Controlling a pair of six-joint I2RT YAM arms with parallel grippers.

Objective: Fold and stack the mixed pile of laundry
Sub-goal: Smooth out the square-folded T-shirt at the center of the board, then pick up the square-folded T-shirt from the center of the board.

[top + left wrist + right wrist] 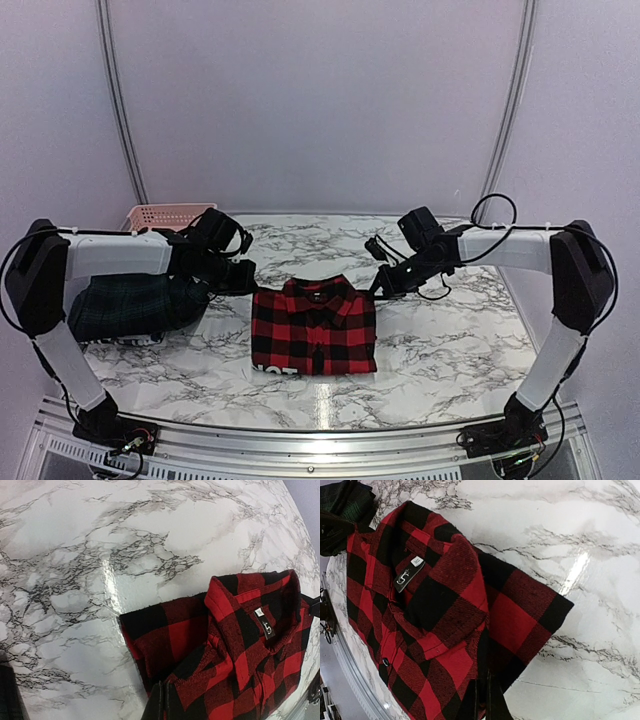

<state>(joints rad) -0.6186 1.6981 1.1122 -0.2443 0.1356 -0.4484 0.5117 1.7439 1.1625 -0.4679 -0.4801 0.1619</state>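
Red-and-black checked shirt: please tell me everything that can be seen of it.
The red-and-black checked shirt is soft woven cloth, folded into a neat rectangle, lying on the marble table with its collar end raised, collar away from the arms. A dark neck label and a button show; white lettering peeks at its near edge. The left gripper and right gripper pinch its two shoulder corners.

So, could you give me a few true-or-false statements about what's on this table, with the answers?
The checked shirt lies folded in the middle of the marble table. True.
The pink basket sits at the far right. False: it is at the far left.
Both pairs of fingers stand wide open. False: the left fingers and right fingers are shut on the shirt's edges.
A green plaid garment lies under the left arm. True.
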